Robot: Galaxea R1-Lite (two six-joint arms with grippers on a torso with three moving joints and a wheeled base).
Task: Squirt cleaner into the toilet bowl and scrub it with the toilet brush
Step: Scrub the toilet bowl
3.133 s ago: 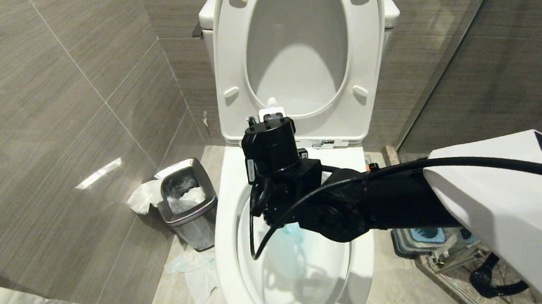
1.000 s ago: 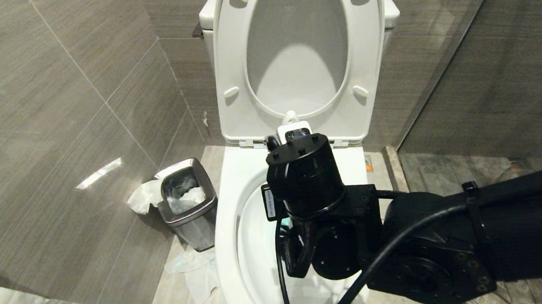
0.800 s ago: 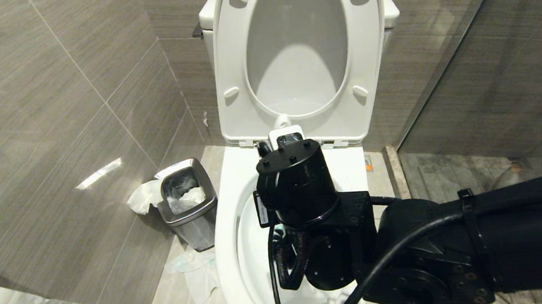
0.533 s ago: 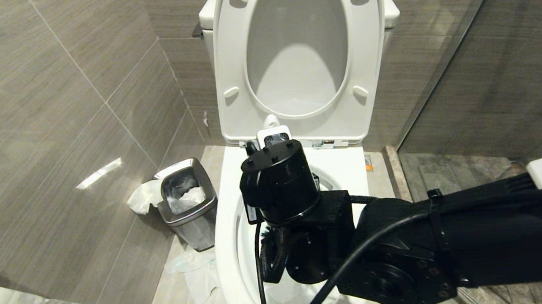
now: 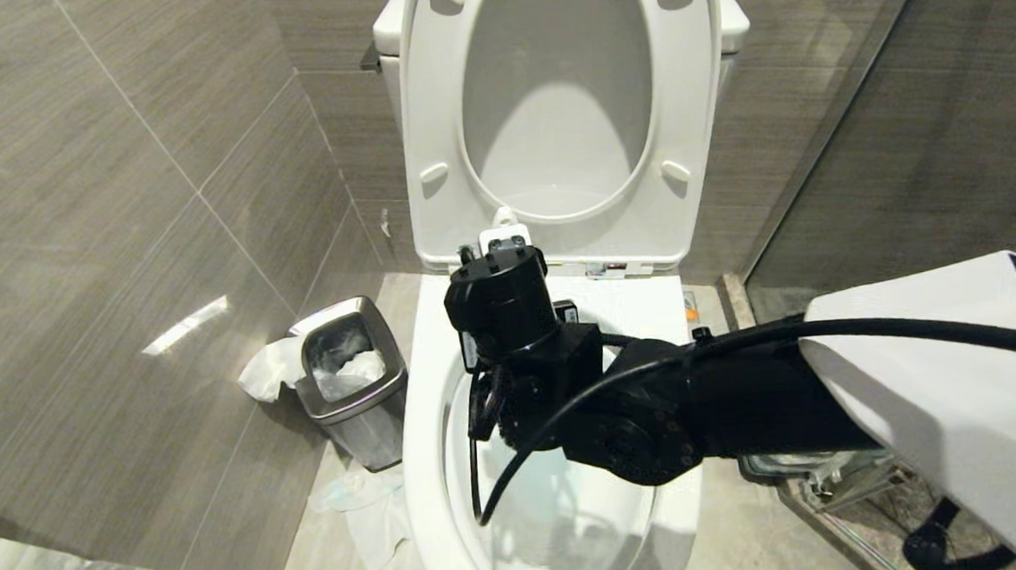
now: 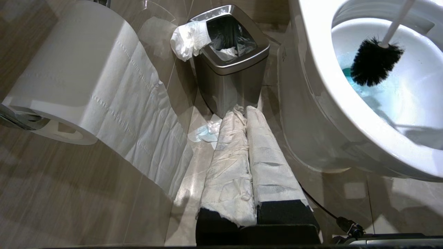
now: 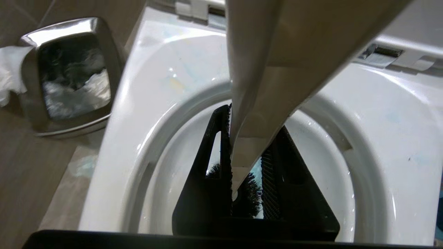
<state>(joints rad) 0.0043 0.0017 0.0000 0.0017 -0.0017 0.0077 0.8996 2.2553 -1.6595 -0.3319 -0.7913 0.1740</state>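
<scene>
The right gripper (image 7: 247,166) is clenched on the white handle of the brush (image 6: 375,62), its two black fingers (image 7: 207,173) pressing the handle from either side. Seen from the head, the right arm reaches in from the right and its wrist sits above the back half of the bowl (image 5: 424,434), just in front of the raised seat (image 5: 430,129). The handle slants down into the bowl and ends in the black bristle head, which sits low inside the basin, at the edge of blue-tinted water (image 6: 349,74). Whether the bristles touch the ceramic I cannot tell. The same bristles show between the fingers in the right wrist view, below the handle.

The seat and lid stand upright against the tank, leaving the bowl uncovered.

The left gripper (image 6: 247,152) is clenched on nothing: its two paper-wrapped fingers (image 6: 228,162) lie pressed together side by side. It hangs low beside the bowl, on the bin's side, pointing at the floor between bowl and bin.

The bin (image 5: 349,381) stands on the floor just beside the bowl, lined with a dark bag, with white paper (image 5: 268,373) draped over its far edge. Crumpled tissue (image 5: 358,506) lies on the floor in front of the bin, beside the bowl. A paper roll (image 6: 72,79) hangs on the wall near the left gripper, a strip trailing down.
</scene>
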